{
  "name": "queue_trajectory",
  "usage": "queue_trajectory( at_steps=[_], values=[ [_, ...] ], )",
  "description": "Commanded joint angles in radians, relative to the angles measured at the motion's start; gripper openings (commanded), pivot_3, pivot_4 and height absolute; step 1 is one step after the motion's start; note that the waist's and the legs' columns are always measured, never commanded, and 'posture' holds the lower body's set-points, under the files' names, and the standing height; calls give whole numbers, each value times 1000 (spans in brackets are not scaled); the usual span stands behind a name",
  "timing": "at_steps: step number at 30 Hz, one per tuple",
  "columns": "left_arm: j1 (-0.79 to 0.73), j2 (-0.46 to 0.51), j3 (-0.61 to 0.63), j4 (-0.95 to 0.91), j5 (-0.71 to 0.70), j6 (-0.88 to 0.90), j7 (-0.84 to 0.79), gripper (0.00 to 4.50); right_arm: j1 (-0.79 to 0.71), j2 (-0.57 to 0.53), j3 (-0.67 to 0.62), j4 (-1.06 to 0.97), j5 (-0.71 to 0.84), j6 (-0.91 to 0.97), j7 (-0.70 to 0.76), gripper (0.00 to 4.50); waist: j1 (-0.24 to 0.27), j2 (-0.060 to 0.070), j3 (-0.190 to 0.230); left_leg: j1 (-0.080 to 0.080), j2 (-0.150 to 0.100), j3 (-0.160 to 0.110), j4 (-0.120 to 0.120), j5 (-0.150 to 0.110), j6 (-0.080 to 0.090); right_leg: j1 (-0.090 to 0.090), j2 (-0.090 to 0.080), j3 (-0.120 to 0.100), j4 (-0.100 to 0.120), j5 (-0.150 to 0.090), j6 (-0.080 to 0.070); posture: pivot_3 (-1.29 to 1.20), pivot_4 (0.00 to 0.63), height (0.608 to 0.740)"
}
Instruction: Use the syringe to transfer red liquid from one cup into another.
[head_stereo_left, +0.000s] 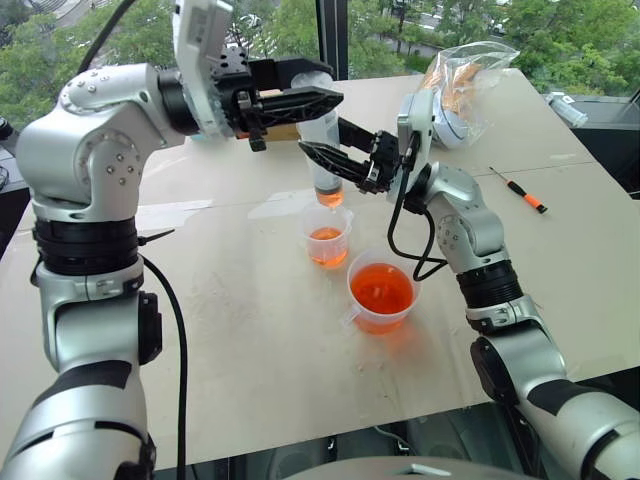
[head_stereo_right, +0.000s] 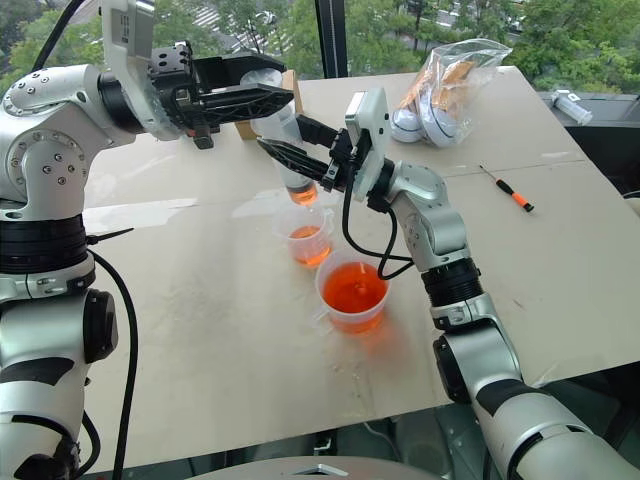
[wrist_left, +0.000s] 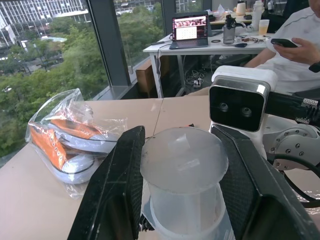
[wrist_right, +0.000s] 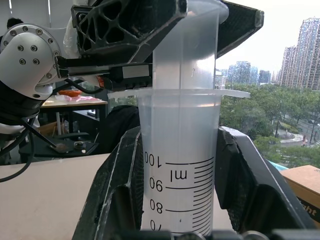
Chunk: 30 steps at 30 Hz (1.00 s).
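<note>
Both tools (head_stereo_left: 322, 150) (head_stereo_left: 300, 102) clamp syringe (head_stereo_left: 322, 160) above smaller cup (head_stereo_left: 327, 233).

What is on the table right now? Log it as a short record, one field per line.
syringe: upright, tip over the smaller cup, orange-red liquid in its lower end
right pincer: shut on the syringe barrel
left pincer: around the white plunger top, one finger on each side
smaller cup: part filled with red liquid
larger cup: holds red liquid, nearer the robot
screwdriver: lying on the table's right part
bag of shoes: far side of table
</note>
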Motion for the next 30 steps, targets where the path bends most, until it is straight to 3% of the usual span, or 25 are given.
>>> queue_trajectory(
  at_steps=[1, 13, 30],
  values=[
    [-13, 22, 25, -23, -2, -3, -5, 1814, -9, 8, -2, -32, -2, -21, 12, 1439, 0, 0, 0, 0, 0, 0, 0, 0, 0, 0, 0, 0, 0, 0, 0, 0, 150, 740],
    [95, 67, -72, -40, 111, -62, -48, 1814, -14, 27, -12, -54, 8, 1, 11, 1439, 1, 0, 0, 0, 0, 0, 0, 0, 0, 0, 0, 0, 0, 0, 0, 0, 150, 740],
    [126, 44, -108, -30, 123, -76, -59, 1814, -21, 38, -26, -67, 18, 18, 7, 1439, 1, 0, 0, 0, 0, 0, 0, 0, 0, 0, 0, 0, 0, 0, 0, 0, 150, 740]
  ],
)
